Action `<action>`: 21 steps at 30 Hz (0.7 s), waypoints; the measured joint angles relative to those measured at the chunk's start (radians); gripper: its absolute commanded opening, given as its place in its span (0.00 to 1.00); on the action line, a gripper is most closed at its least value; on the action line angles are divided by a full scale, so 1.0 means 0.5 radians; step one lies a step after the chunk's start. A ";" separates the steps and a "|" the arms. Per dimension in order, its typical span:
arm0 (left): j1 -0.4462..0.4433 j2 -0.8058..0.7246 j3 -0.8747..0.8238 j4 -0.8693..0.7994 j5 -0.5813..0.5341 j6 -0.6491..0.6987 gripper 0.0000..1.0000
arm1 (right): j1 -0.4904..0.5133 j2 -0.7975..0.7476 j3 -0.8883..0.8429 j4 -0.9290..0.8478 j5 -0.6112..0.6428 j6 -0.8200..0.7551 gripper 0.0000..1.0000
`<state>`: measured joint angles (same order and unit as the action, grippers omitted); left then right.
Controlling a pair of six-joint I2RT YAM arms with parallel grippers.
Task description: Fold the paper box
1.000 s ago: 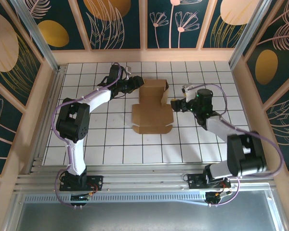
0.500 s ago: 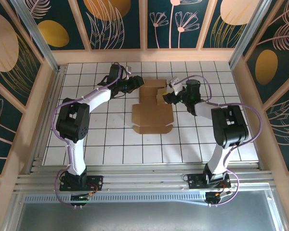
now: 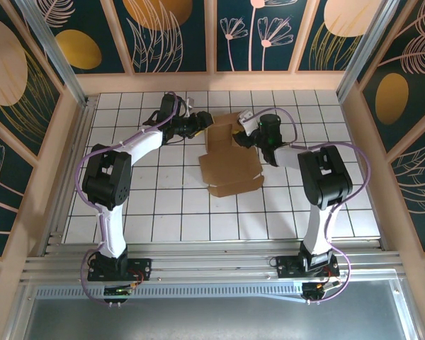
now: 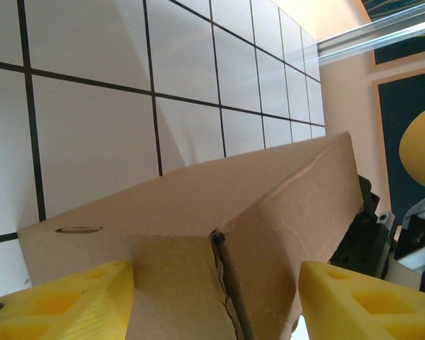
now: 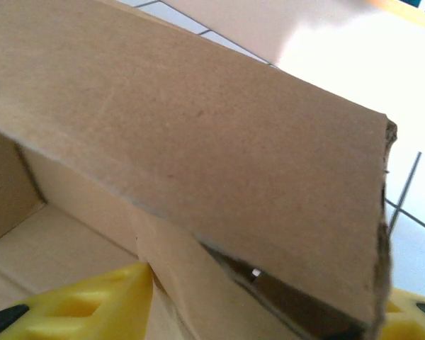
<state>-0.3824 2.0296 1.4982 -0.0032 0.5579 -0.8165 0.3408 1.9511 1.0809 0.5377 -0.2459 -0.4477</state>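
Tiled white table (image 3: 127, 212) carries the paper box (image 3: 230, 163), far flaps raised between left hand (image 3: 200, 127) and right hand (image 3: 241, 134), both part open, straddling walls. Likely light, floppy card: pinch beside creases.

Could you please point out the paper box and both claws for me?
paper box (image 3: 230, 172): top external view, on its flat near panel.
left claw (image 3: 201, 127): top external view, midway between its fingertips.
right claw (image 3: 241, 136): top external view, midway between its fingertips.

White tiled table (image 3: 163, 212) ringed by floral wall panels (image 3: 163, 28).
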 measured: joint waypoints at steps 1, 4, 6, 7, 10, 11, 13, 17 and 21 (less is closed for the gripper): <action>0.001 0.000 0.000 -0.001 0.008 -0.001 0.62 | 0.013 0.018 0.013 0.018 0.051 0.002 0.45; 0.002 0.000 0.000 -0.001 0.022 -0.014 0.63 | 0.043 0.066 0.053 0.067 0.195 -0.005 0.32; 0.002 0.000 0.000 -0.001 0.021 -0.024 0.64 | 0.055 0.096 0.087 0.082 0.275 -0.007 0.25; 0.002 0.000 0.000 0.000 0.021 -0.030 0.66 | 0.063 0.113 0.110 0.084 0.317 -0.005 0.21; 0.005 0.000 -0.001 0.013 0.023 -0.043 0.75 | 0.083 0.156 0.174 0.079 0.432 0.018 0.14; 0.006 -0.002 -0.002 0.023 0.024 -0.049 0.78 | 0.091 0.166 0.187 0.079 0.469 0.026 0.12; 0.007 -0.010 -0.006 0.034 0.027 -0.053 0.81 | 0.107 0.172 0.196 0.082 0.522 0.047 0.09; 0.007 -0.035 -0.028 0.040 0.026 -0.059 0.86 | 0.142 0.172 0.196 0.112 0.605 0.056 0.03; 0.007 -0.048 -0.040 0.043 0.011 -0.058 0.88 | 0.165 0.170 0.154 0.193 0.653 0.011 0.03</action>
<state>-0.3790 2.0056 1.4784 0.0185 0.5636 -0.8455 0.4232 2.0361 1.1580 0.6342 0.0807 -0.4423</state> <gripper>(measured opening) 0.873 0.094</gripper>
